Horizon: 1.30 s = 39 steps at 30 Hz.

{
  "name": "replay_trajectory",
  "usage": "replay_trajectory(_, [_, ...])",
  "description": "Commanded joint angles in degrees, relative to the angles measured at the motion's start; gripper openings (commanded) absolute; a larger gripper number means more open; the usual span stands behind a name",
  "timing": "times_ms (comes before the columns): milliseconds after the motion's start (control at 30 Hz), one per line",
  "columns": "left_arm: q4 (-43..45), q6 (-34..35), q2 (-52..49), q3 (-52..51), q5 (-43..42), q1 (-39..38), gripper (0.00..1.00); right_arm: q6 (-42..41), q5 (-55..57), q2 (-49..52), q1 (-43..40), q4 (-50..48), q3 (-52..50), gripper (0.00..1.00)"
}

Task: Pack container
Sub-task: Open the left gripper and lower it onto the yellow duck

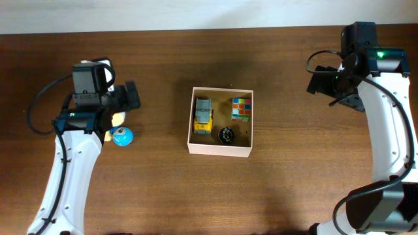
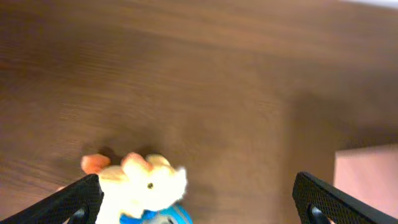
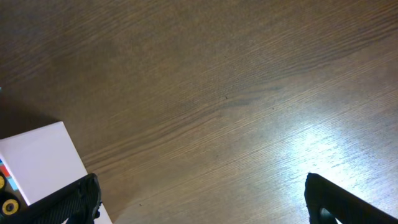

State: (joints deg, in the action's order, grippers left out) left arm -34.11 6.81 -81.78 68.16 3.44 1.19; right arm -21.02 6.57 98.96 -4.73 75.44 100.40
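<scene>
The container (image 1: 219, 150), a shallow white-walled box with a tan inside, sits mid-table. It holds a yellow and grey toy truck (image 1: 204, 116), a colourful cube (image 1: 241, 109) and a small black round toy (image 1: 226, 135). Left of it lie a pale plush toy (image 1: 116, 119) and a blue ball (image 1: 122, 136). My left gripper (image 1: 128, 99) hovers open over them. In the left wrist view the plush (image 2: 146, 183) and ball (image 2: 179, 215) lie close to the left finger of the gripper (image 2: 199, 205), untouched. My right gripper (image 1: 324, 81) is open above bare table, right of the container (image 3: 37, 162).
Dark wooden table (image 1: 294, 183) all round. The back edge of the table runs along the top of the overhead view. Both white arms come in from the front corners.
</scene>
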Motion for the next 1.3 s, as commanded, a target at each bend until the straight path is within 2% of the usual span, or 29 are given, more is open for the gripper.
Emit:
replay_trajectory(0, [-2.1, -6.4, 2.5, 1.2, -9.1, 0.1, 0.99, -0.5, 0.1, -0.2, 0.2, 0.0, 0.7, 0.99])
replay_trajectory(233, [-11.6, -6.4, 2.7, 1.2, -31.2, 0.1, 0.99, -0.5, 0.1, -0.2, 0.2, 0.0, 0.7, 0.99])
replay_trajectory(367, [-15.3, -6.4, 2.7, 1.2, -37.0, 0.1, 0.99, -0.5, 0.1, -0.2, 0.2, 0.0, 0.7, 0.99])
replay_trajectory(567, [-15.4, -6.4, 2.7, 1.2, -45.9, 0.1, 0.99, -0.5, 0.1, -0.2, 0.2, 0.0, 0.7, 0.99])
replay_trajectory(767, [-15.3, -5.7, 2.7, 1.2, -46.0, 0.1, 0.99, -0.5, 0.1, -0.2, 0.2, 0.0, 0.7, 0.99])
replay_trajectory(933, [-17.0, 4.6, 2.7, 1.3, -38.6, 0.1, 0.99, -0.5, 0.1, -0.2, 0.2, 0.0, 0.7, 0.99])
replay_trajectory(1100, [-19.0, 6.9, 2.7, 2.8, -37.4, 0.1, 0.99, -0.5, 0.1, -0.2, 0.2, 0.0, 0.7, 0.99])
replay_trajectory(1267, [-25.7, 10.7, 2.7, 6.2, -27.5, 0.1, 0.99, -0.5, 0.1, -0.2, 0.2, 0.0, 0.7, 0.99])
